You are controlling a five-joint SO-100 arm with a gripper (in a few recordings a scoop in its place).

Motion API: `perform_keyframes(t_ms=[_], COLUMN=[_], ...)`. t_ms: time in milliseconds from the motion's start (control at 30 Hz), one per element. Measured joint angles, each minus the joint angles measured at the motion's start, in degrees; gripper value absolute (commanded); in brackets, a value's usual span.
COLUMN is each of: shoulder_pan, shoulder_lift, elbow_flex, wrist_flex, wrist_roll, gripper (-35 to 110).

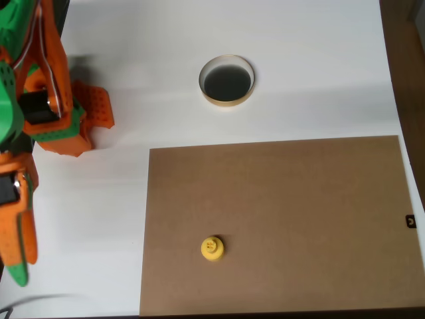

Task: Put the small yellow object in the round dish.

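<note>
A: Where is the yellow piece [212,248] found?

B: In the overhead view it is seen low on the brown board [312,219], near the board's left edge and well inside its lower edge. It is set upright, knob up, so no long axis is offered; it can be approached from any side.

A: And the dish [227,80]?

B: It is placed on the white table [299,60], above the board's top edge and well apart from the piece, almost straight up the picture from it. Its dark inside is seen to hold nothing.

A: How is the piece placed relative to the gripper [20,256]?

B: The gripper is judged to be the orange and green part at the far left edge, low in the picture. The piece lies to its right, at about the same height, with bare table and a strip of board between. Whether the fingers are parted or closed cannot be told; nothing is seen held in them.

A: Is anything in the way?

B: Nothing is seen between gripper and piece, nor between piece and dish. Only the board's edge must be crossed. The piece is judged small enough to be knocked aside by a careless descent.
</note>
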Motion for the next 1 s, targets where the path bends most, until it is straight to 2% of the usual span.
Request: perform_keyframes(t_ms=[367,733,1000], shoulder_pan=[-15.38,-21.45,-24.35], shoulder_lift=[-19.16,-35.6,-53.0], elbow_flex=[-11.16,-18.63,-31.29], wrist_flex=[7.38,8.09,11.95], wrist_roll=[-3.16,-2.64,-1.32], gripper=[19,22,24])
